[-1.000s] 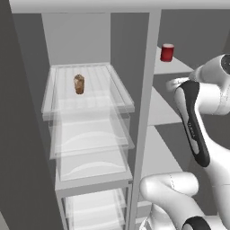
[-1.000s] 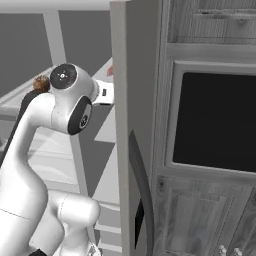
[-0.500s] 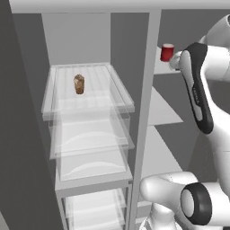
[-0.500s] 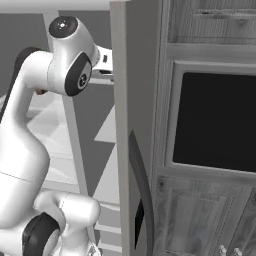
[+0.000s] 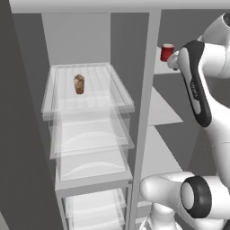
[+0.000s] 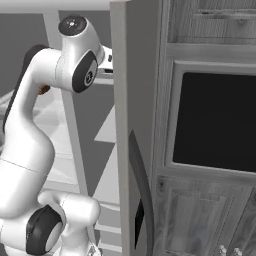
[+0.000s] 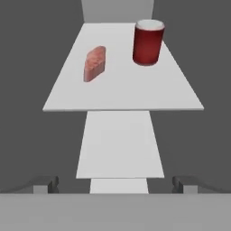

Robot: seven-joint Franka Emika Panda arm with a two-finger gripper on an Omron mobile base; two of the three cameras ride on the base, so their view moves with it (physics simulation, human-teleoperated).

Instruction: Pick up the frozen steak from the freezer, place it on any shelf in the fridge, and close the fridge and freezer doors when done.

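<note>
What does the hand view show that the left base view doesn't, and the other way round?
Hand view: the frozen steak lying on a grey freezer shelf, left of the can, with the open gripper facing it from a distance. Left base view: the brown lump upright on the fridge's top clear shelf, and the arm. Both: the red can.

A: Non-task stuff? Red can (image 7: 148, 42), upright, white top, back right of an opaque grey shelf.
B: Same red can in the left base view (image 5: 167, 52), high up right of the vertical divider.
A: Brown lump (image 5: 79, 84), upright, alone around the middle of a clear ribbed surface, well apart from the can.
B: Right side: wooden cabinets (image 6: 210, 30), grey-brown grain, framing a dark built-in panel (image 6: 217, 120).
A: Small knobs on the lower cabinet (image 6: 222, 248), bottom right corner.
</note>
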